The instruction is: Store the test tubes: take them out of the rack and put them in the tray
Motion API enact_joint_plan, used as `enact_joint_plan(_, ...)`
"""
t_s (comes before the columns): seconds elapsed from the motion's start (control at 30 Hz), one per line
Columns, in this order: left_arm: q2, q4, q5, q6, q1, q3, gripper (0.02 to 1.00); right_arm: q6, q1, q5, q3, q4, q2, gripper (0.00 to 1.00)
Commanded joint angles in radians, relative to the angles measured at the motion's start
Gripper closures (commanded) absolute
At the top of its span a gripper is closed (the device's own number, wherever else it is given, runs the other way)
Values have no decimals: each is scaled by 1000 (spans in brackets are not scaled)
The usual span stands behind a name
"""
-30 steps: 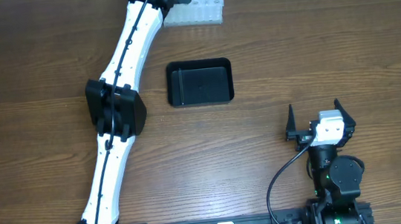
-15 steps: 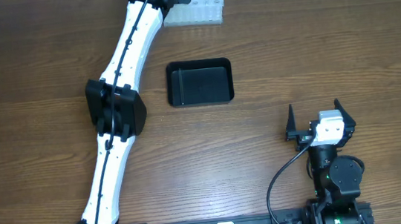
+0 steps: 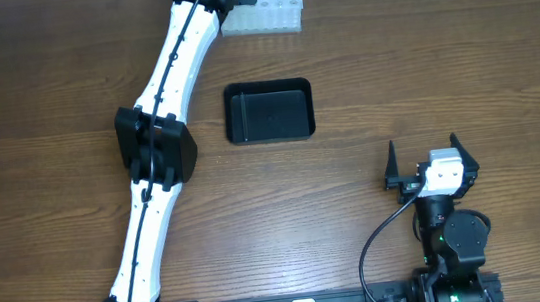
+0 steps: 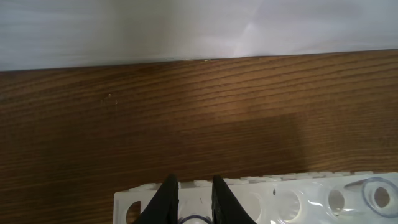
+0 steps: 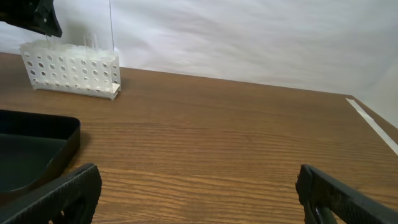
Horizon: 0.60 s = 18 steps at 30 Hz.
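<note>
Tray (image 3: 266, 84) is logged as unfilled; 1 test tube (image 4: 194, 219), not yet lifted from the rack (image 3: 266, 16), is pinched by the left tool (image 4: 193, 182); the right tool (image 3: 421, 147) is spread.

— What is being shown around the work area?
— A dark brown wooden table (image 3: 43, 94) is being shown. It is being backed by a plain white wall (image 5: 249, 37), where soft light is being reflected.

looks like a lab test bench: white test tube rack (image 3: 263, 13) at the top centre, wood-grain table (image 3: 462, 60) underneath, plain white backdrop (image 5: 249, 37) behind it.
</note>
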Motion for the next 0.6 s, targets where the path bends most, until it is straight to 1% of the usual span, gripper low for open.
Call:
enact_joint_plan(0.03,16,3,6,6,5,11,910,6,6,-9,-5,-3,-8,9)
enact_joint_plan(0.6,-18,-39,5,6,4,32,923,6,6,-9,-5,-3,-8,7)
